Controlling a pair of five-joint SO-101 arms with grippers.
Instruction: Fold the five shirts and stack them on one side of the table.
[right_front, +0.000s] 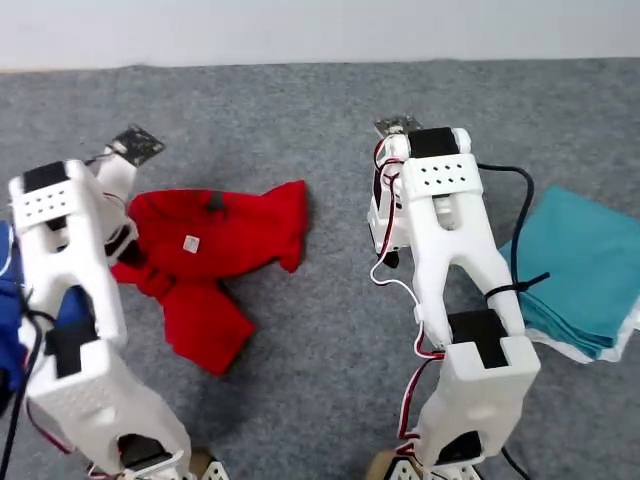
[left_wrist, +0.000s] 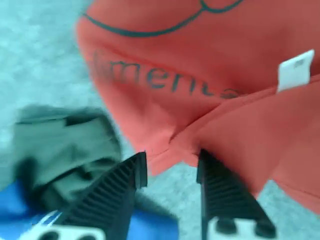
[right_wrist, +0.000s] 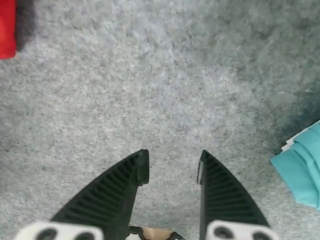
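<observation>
Overhead, I see the red shirt (right_front: 215, 240) crumpled, the teal shirt (right_front: 585, 260) folded. Left wrist: my left hand (left_wrist: 172, 167) is apart, red hem at its tips. Right wrist: right hand (right_wrist: 172, 167) apart above the bench (right_wrist: 150, 75), teal shirt well aside.

Grey and fuzzy all over the worktop (right_front: 330, 300), with a mottled, carpet-like nap seen close up. Darker in soft shadow patches here and there. Bounded along the far edge by a pale strip of wall (right_front: 300, 30), plain and unmarked. Marked at the near edge by two small tan patches (right_front: 383, 464), too small to identify, well apart from each other.
</observation>
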